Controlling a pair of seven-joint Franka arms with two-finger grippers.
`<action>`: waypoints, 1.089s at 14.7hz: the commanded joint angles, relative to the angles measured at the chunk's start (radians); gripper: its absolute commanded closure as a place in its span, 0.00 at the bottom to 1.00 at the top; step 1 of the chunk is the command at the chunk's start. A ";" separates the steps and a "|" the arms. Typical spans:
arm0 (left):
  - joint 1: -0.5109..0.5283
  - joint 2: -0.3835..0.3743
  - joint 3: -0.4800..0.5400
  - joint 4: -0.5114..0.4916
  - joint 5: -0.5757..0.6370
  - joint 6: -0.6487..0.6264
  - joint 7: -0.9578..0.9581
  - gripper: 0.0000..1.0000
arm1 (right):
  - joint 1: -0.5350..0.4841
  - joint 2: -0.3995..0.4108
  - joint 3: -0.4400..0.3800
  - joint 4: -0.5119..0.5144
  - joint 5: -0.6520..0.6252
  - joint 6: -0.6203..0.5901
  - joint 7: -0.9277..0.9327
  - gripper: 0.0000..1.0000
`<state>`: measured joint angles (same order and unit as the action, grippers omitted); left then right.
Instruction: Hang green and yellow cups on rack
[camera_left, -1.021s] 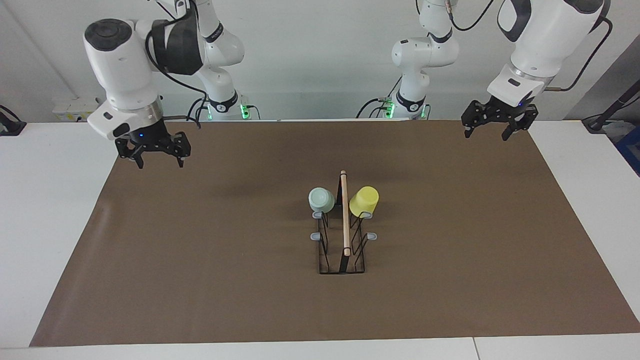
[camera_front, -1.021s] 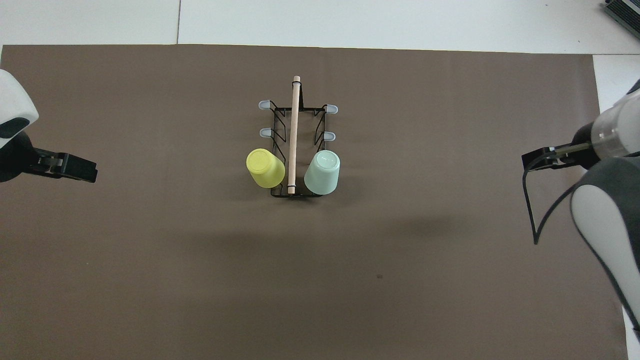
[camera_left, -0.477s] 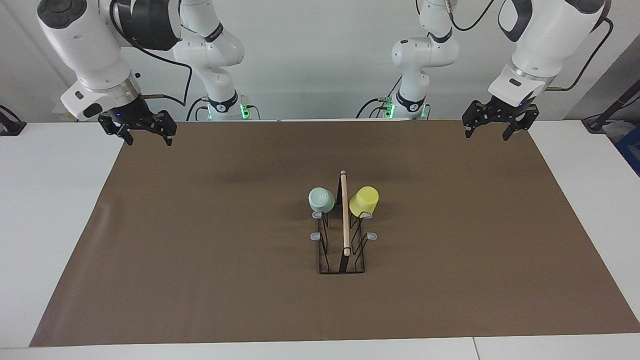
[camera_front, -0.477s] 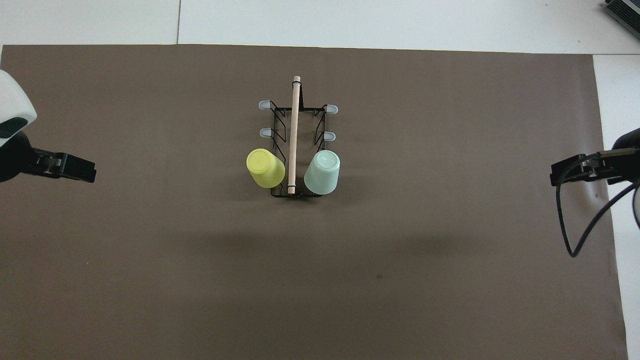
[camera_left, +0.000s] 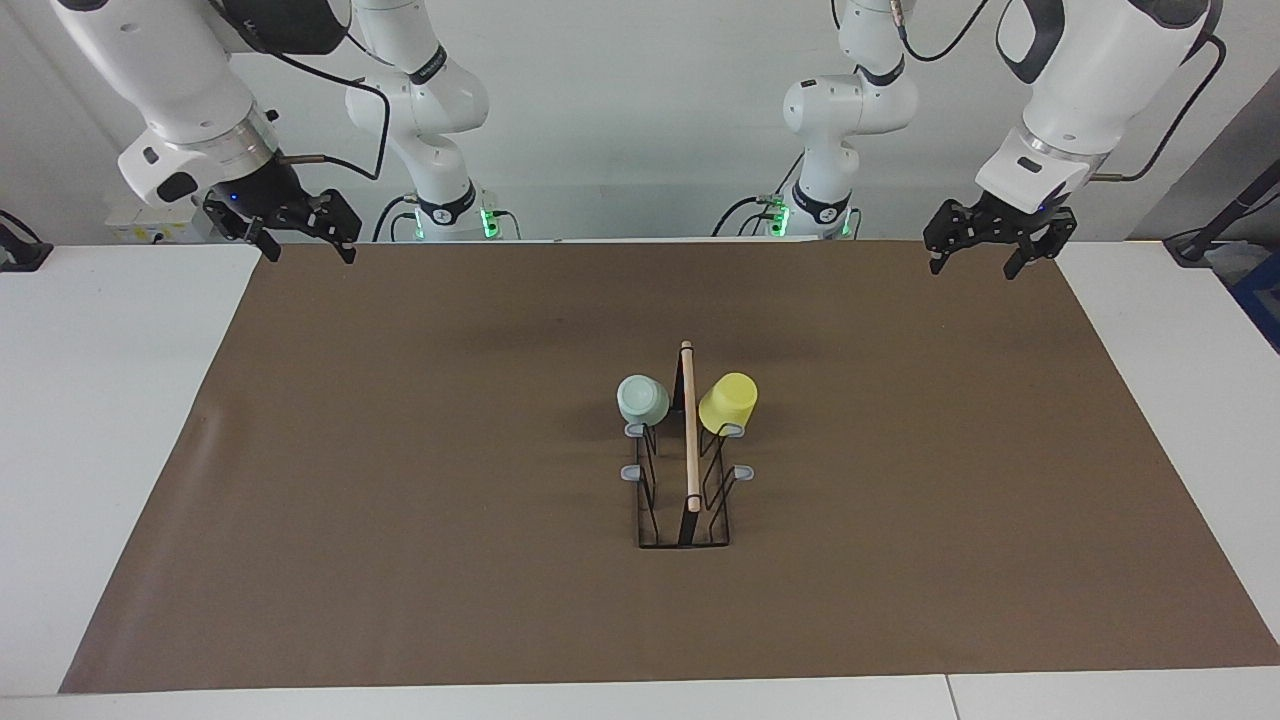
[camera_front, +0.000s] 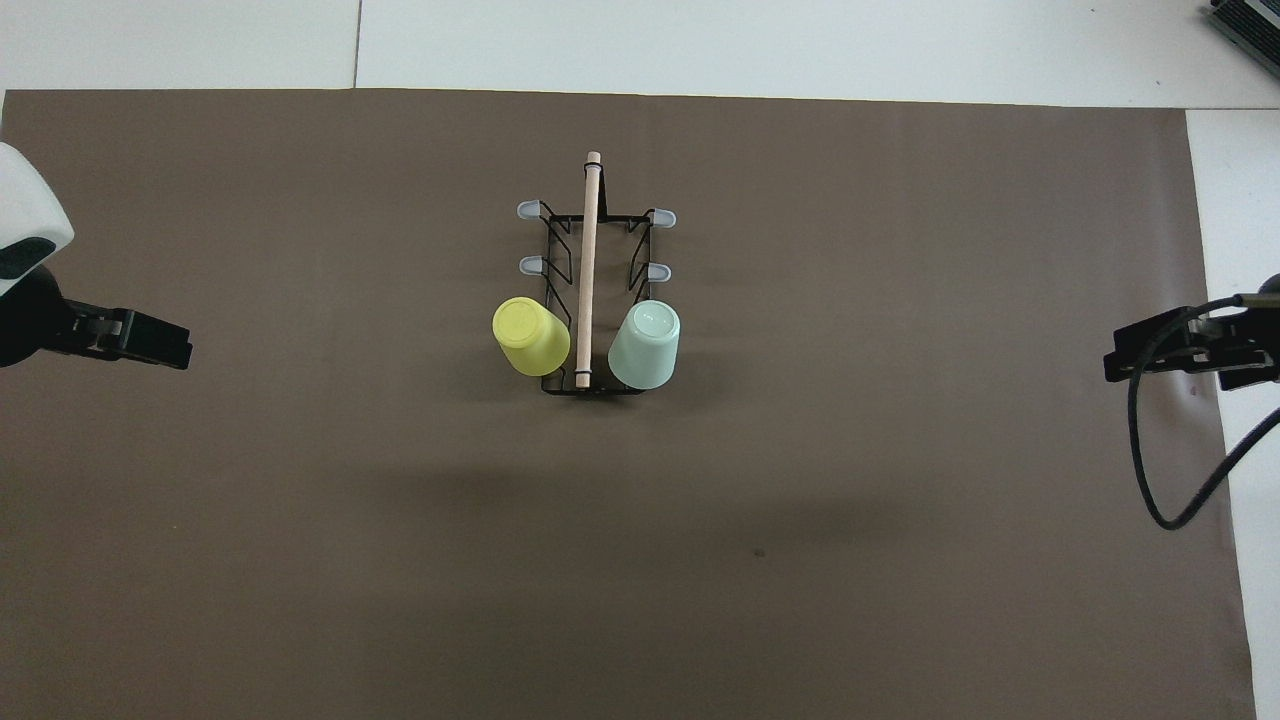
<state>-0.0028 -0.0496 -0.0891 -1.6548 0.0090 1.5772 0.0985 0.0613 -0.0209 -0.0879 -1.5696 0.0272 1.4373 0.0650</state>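
The black wire rack (camera_left: 690, 480) (camera_front: 590, 270) with a light wooden top rod stands at the middle of the brown mat. The mint green cup (camera_left: 643, 399) (camera_front: 645, 345) hangs upturned on the prong nearest the robots on the right arm's side. The yellow cup (camera_left: 728, 403) (camera_front: 530, 336) hangs upturned on the matching prong on the left arm's side. My left gripper (camera_left: 985, 255) (camera_front: 140, 340) is open and empty, raised over the mat's edge at the left arm's end. My right gripper (camera_left: 298, 243) (camera_front: 1165, 355) is open and empty, raised over the mat's edge at the right arm's end.
A brown mat (camera_left: 400, 500) covers most of the white table (camera_left: 100, 400). Several grey-tipped prongs of the rack (camera_front: 527, 210) carry nothing.
My right gripper has risen and drawn back toward its base. The left arm, rack and cups have not moved.
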 joint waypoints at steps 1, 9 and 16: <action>0.010 -0.026 -0.008 -0.022 0.011 -0.006 -0.011 0.00 | 0.009 0.009 0.008 0.008 -0.013 0.000 -0.002 0.00; 0.010 -0.026 -0.008 -0.022 0.009 -0.005 -0.011 0.00 | 0.015 0.012 0.008 0.019 -0.049 0.006 0.001 0.00; 0.010 -0.024 -0.008 -0.022 0.009 -0.005 -0.011 0.00 | 0.018 0.009 0.020 0.016 -0.087 0.048 0.004 0.00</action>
<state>-0.0028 -0.0499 -0.0891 -1.6548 0.0090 1.5770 0.0984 0.0830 -0.0175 -0.0732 -1.5656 -0.0438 1.4723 0.0646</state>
